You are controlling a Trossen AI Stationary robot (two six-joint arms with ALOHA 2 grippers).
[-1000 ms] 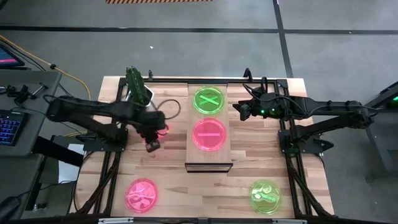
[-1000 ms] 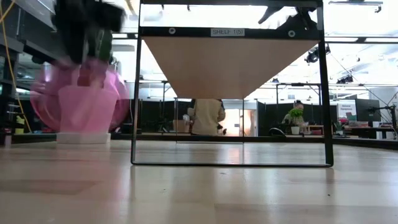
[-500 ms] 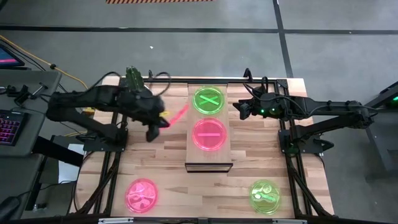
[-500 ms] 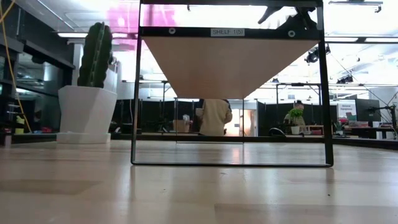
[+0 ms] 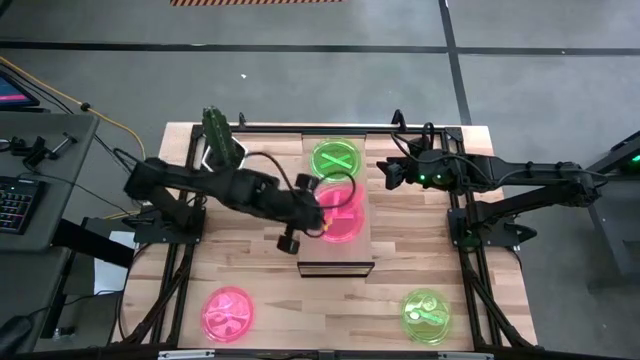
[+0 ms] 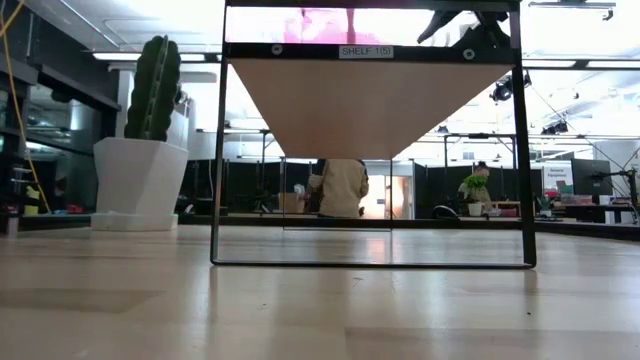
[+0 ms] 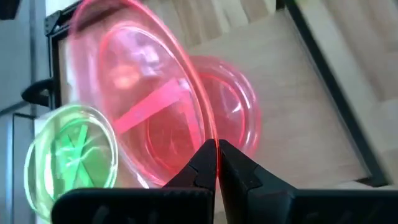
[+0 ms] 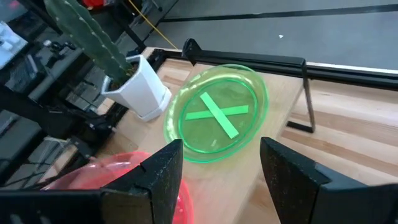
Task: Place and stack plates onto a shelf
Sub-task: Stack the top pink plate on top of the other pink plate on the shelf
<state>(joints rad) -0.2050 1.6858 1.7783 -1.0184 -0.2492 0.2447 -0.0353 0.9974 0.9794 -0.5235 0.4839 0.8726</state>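
My left gripper (image 5: 320, 208) is shut on a pink plate (image 7: 137, 106) and holds it just above another pink plate (image 7: 239, 115) that lies flat on the middle of the shelf (image 5: 335, 252). A green plate (image 5: 335, 160) with a cross mark sits on the shelf's far end. A further pink plate (image 5: 228, 312) lies on the table near the left near corner, and a green one (image 5: 427, 315) lies near the right near corner. My right gripper (image 5: 390, 176) hovers open just right of the shelf's far end. My left gripper pinches the held pink plate by its rim (image 7: 213, 142) between the two fingertips, on the side of the plate toward the table's left. The fingers reach in from the left, slanting down. The plate is tilted, lifted clear, over the pink plate on the shelf.
A white pot with a cactus (image 5: 222, 142) stands at the far left of the table, beside the shelf. The shelf's near end (image 5: 335, 262) is bare. In the low view a person (image 6: 340, 188) stands in the room far behind the table.
My left gripper has carried the pink plate from beside the cactus pot up and toward the table's right, onto the shelf. The plate stood nearly on edge midway and now lies flatter over the pink plate on the shelf.
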